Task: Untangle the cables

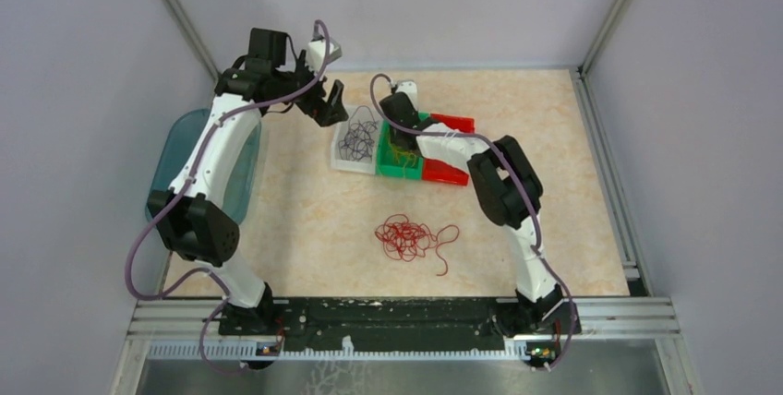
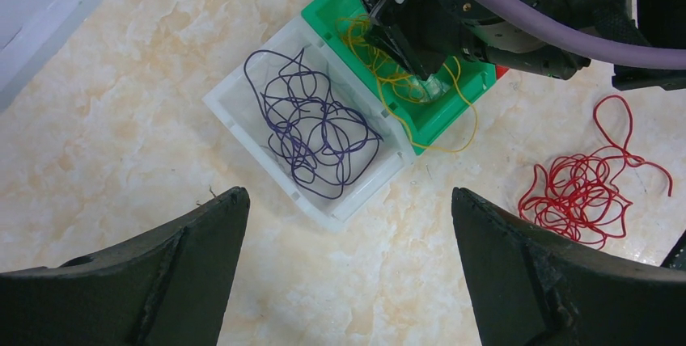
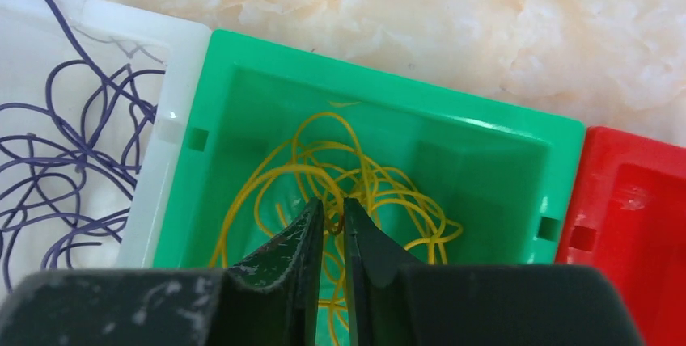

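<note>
Toward 12 o'clock on the marble-patterned table (image 1: 305, 229): a row of three bins, touching side by side. At the 9 o'clock end, a white bin (image 2: 222, 107) holding a purple cable (image 2: 311, 124), its loose overlapping loops spread across the floor and kept inside the walls. In the middle, a green bin (image 3: 518, 132) holding a yellow cable (image 3: 388, 192), coiled in thin loops; in the left wrist view, one loop hanging over the wall onto the table. At the 3 o'clock end, a red bin (image 3: 639, 200), only partly seen. Off at 9 o'clock by the table's edge, a translucent blue tub (image 1: 175, 150), contents not clear from above.

Outside the bins, toward 6 o'clock from the row: a red cable (image 1: 406, 238), lying flat on the table as a dense knot of curls with one long tail trailing toward 4 o'clock.

Down inside the green bin, the right gripper (image 3: 333, 215), fingers clenched to a narrow slit with a yellow strand pinched at the tips. Up around 10 o'clock of the white bin, the left gripper (image 2: 348, 200), released, fingers spread wide, hovering above the table and touching nothing.
</note>
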